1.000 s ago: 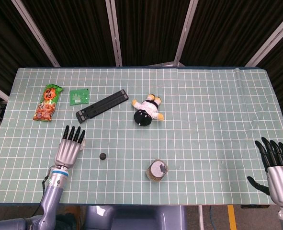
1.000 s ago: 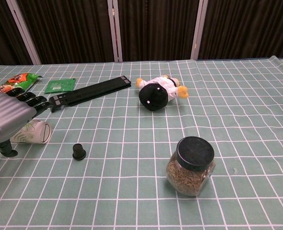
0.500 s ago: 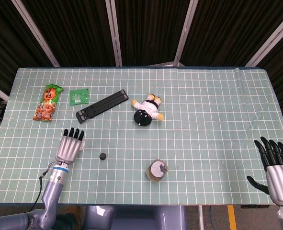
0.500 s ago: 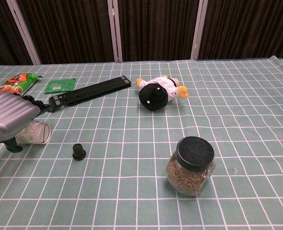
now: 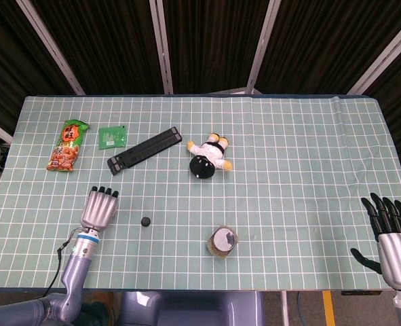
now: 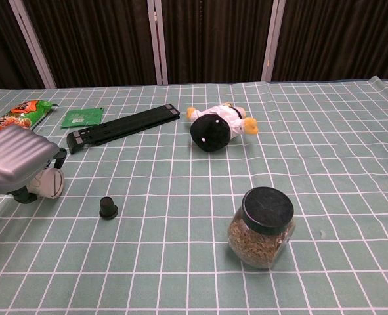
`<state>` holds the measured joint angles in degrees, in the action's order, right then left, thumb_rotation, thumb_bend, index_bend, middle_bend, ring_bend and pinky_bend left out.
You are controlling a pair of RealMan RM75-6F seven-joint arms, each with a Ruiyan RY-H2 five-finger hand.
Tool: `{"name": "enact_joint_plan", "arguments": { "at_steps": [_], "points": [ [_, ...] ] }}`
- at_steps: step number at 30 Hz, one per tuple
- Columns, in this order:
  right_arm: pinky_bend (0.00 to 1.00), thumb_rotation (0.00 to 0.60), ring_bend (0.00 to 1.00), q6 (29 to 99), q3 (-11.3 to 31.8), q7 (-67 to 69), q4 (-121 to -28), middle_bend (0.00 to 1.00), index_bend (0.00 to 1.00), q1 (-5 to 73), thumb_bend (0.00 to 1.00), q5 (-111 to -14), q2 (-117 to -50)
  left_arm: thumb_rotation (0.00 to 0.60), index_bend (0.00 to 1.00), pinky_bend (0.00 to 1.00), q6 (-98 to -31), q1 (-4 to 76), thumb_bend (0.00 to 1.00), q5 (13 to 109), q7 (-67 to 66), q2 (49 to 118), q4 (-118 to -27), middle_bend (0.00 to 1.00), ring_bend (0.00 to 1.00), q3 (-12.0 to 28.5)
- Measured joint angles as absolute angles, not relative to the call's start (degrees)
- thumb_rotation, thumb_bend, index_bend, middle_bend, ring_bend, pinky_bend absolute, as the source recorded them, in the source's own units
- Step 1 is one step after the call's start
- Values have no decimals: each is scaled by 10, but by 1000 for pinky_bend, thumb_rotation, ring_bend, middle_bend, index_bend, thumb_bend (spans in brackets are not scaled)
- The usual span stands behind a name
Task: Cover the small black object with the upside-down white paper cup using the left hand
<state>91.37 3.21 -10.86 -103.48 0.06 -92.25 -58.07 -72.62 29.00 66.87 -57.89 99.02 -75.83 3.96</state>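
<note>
The white paper cup [image 6: 50, 184] lies on its side at the left of the table, its closed base facing right. My left hand [image 6: 18, 161] lies over it, fingers curled down around the far side and the thumb on the near side, so it grips the cup. In the head view the left hand [image 5: 98, 209] hides the cup. The small black object [image 5: 146, 221] stands on the mat just right of that hand, apart from it, and shows in the chest view as a small black object [image 6: 107, 208]. My right hand [image 5: 393, 238] hangs off the table's right edge, fingers spread, holding nothing.
A glass jar [image 6: 262, 226] of grain with a black lid stands near the front centre. A plush toy [image 5: 209, 156] lies mid-table. A long black bar [image 5: 144, 150], a green packet [image 5: 111, 136] and an orange snack bag [image 5: 68, 145] lie at the back left.
My left hand's fingers, stretched out flat over the cup a second ago, have curled down around it. The hand has moved slightly forward, away from me. The right hand has barely moved.
</note>
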Motion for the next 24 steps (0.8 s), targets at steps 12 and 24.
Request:
{"name": "enact_joint_plan", "arguments": {
  "at_steps": [12,24],
  "points": [
    [0,600,0,912,30,-115,-1037,0,0,1,0,-925,-584,600,469,466,-760,273,223,701,-337,963,-825,447,403,86],
    [0,600,0,907,32,-110,-1038,0,0,5,0,-920,-582,600,469,430,-693,243,224,711,240,931,-863,443,372,137]
  ]
}}
